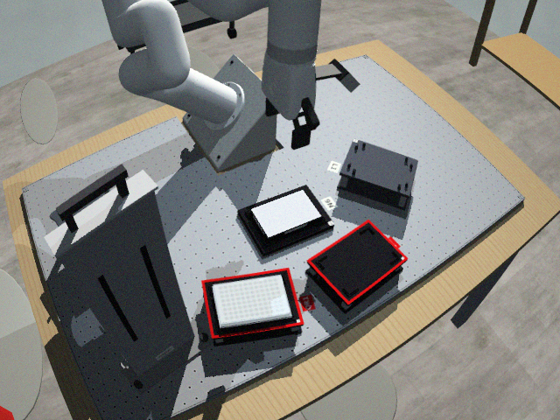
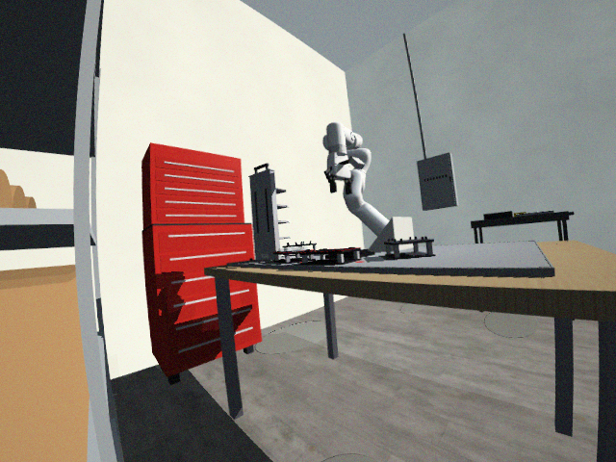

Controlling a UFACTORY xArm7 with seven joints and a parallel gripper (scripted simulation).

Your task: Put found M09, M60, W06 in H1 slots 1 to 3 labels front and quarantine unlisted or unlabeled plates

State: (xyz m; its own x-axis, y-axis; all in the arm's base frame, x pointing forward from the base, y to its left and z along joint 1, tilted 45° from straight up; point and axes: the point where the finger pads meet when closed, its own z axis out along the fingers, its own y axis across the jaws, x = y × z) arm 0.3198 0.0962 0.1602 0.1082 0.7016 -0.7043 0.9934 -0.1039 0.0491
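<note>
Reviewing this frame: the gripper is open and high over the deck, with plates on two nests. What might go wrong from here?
1. The plate on the black-framed nest shows a plain white top, unlike the gridded plate; it may be upside down, and its label is unreadable here.
2. Its nest sits close beside the empty red-framed nest, so the open gripper could clip a neighbour descending.
3. The hotel stands tall; a low swing could strike it.

Two small white deck labels can be read in the top view. "L1" is printed on the label (image 1: pixel 333 166) set on the perforated deck plate (image 1: pixel 451 149) just beside the landing nest (image 1: pixel 377 169). "N6" is printed on the label (image 1: pixel 328 203) beside the recovery nest (image 1: pixel 271 246). The red tag (image 1: pixel 305 302) between the red-framed nests cannot be read.
</note>
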